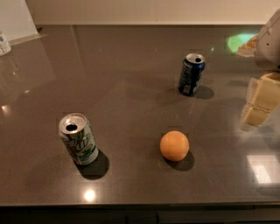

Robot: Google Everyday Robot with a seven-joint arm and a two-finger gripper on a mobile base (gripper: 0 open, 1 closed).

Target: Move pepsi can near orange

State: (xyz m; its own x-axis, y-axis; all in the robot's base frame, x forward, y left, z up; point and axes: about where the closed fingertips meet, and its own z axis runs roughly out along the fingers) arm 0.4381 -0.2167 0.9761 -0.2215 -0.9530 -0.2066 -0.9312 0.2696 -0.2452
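Observation:
The pepsi can (191, 74), dark navy blue with a silver top, stands upright on the dark grey counter (131, 78), right of centre and towards the back. The orange (174, 145) sits nearer the front edge, about a can's height in front of the pepsi can and slightly to its left. They are apart and do not touch. My gripper (261, 101), pale cream, enters at the right edge of the view. It is to the right of the pepsi can and clearly apart from it, holding nothing that I can see.
A white-and-green silver-topped can (78, 138) stands upright at the front left. A small white container (4, 43) sits at the far left edge. The counter's front edge (131, 204) runs along the bottom. A wall (144, 11) bounds the back.

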